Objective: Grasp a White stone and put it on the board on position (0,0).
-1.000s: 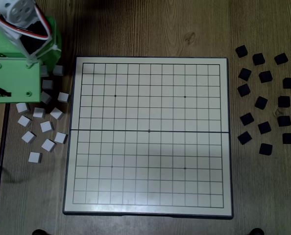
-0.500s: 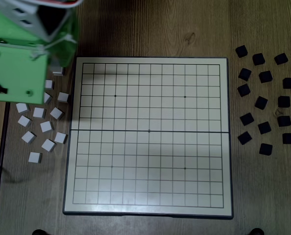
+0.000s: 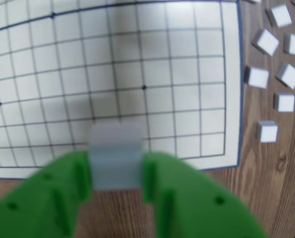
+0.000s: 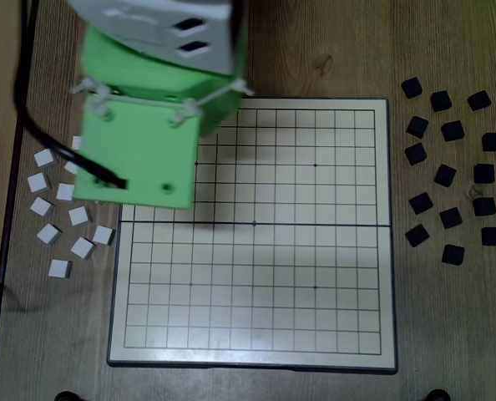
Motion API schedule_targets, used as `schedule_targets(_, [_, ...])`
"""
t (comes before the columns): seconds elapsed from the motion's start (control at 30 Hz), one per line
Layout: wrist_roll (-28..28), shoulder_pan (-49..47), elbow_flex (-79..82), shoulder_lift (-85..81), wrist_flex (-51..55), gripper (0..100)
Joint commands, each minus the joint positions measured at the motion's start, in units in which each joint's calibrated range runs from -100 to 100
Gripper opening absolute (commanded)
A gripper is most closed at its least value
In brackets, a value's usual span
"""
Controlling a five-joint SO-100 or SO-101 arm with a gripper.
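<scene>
In the wrist view my green gripper [image 3: 116, 171] is shut on a white cube stone [image 3: 115, 156], held above the near edge of the white gridded board [image 3: 137, 74]. Several loose white stones [image 3: 266, 131] lie on the wood to the right of the board. In the fixed view the green arm [image 4: 139, 142] covers the board's [image 4: 256, 284] upper left corner, hiding the gripper and the held stone. Several white stones [image 4: 81, 246] lie left of the board there.
Several black stones [image 4: 448, 180] lie on the wooden table to the right of the board in the fixed view. A black cable [image 4: 31, 125] runs down the table's left side beside the arm.
</scene>
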Motion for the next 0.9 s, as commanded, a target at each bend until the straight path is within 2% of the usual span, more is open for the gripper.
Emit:
schedule_targets(0.0, [0.1, -2.39, -6.41, 0.99, -0.31, 6])
schedule_targets(0.5, [-0.93, -7.67, -8.54, 7.27, -0.47, 6])
schedule_targets(0.87, [-0.98, -9.95, -16.46, 15.83, -0.56, 6])
